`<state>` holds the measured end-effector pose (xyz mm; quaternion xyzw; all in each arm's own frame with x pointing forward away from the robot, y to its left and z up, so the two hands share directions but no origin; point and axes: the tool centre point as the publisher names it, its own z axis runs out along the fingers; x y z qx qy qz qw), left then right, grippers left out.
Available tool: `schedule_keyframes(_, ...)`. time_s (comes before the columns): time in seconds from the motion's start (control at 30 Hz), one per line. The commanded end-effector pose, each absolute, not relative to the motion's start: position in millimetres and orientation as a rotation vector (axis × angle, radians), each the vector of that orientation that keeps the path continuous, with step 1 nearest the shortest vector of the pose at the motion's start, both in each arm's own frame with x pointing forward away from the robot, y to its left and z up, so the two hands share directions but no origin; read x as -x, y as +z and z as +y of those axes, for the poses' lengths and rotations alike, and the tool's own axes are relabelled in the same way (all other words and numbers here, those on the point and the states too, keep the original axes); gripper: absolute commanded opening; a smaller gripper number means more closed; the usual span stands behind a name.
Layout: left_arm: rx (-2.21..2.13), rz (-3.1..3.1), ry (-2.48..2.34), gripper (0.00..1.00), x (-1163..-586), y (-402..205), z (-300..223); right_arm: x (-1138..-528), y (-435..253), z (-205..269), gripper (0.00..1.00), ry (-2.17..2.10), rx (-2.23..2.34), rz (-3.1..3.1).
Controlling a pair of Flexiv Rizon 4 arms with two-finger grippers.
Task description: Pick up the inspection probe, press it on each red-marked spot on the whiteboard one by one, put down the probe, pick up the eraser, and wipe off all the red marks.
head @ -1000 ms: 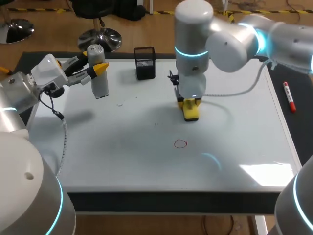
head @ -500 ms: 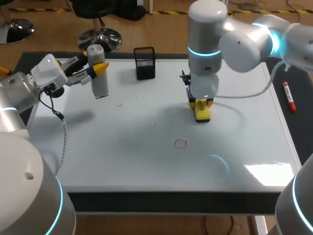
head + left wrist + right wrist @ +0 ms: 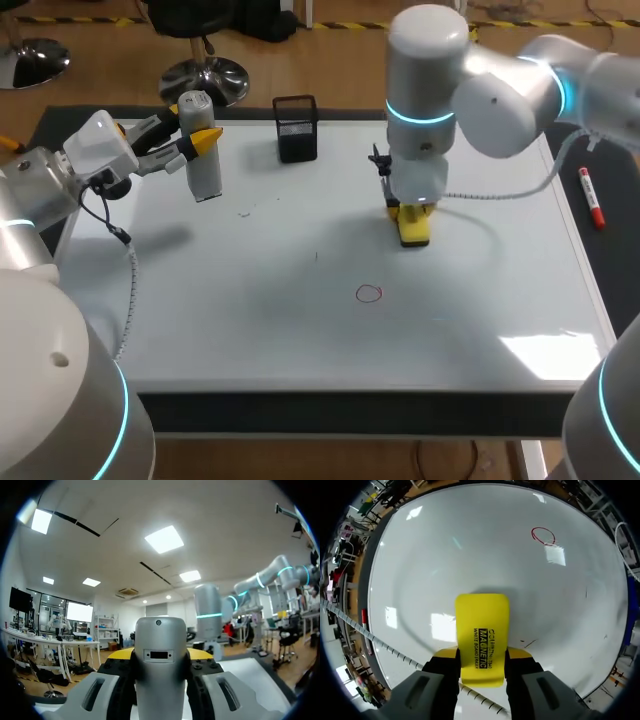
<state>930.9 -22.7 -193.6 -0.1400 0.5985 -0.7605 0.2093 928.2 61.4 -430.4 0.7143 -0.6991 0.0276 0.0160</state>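
Note:
My left gripper (image 3: 203,138) is shut on the grey inspection probe (image 3: 201,160) and holds it upright above the whiteboard's (image 3: 250,300) far left part. In the left wrist view the probe (image 3: 161,680) stands between the fingers of that gripper (image 3: 161,656). My right gripper (image 3: 412,215) points down and is shut on the yellow eraser (image 3: 414,229), low over the board right of centre. The right wrist view shows the eraser (image 3: 481,630) clamped in its gripper (image 3: 481,656). One red circle (image 3: 369,293) is drawn nearer the front, also visible as the red circle (image 3: 543,535) ahead of the eraser.
A black mesh holder (image 3: 296,128) stands at the board's far edge between the two grippers. A red marker (image 3: 591,197) lies on the dark mat beyond the board's right edge. Faint small smudges (image 3: 245,212) show below the probe.
My right arm has carried the eraser a little to the right, away from the board's centre. The left arm and the probe have stayed where they were.

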Motion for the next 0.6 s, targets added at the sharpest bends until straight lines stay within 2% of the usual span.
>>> schedule_keyframes(0.03, 0.389, 1.661, -2.114, 0.0, -930.8, -193.2, -23.4, -936.6, -422.0, 54.2, 0.0, 0.076, -2.239, -2.165)
schedule_keyframes(0.6, 0.389, 1.661, -2.114, 0.0, -930.8, -193.2, -23.4, -978.6, -394.5, 11.6, 0.0, 0.061, -2.205, -2.2)
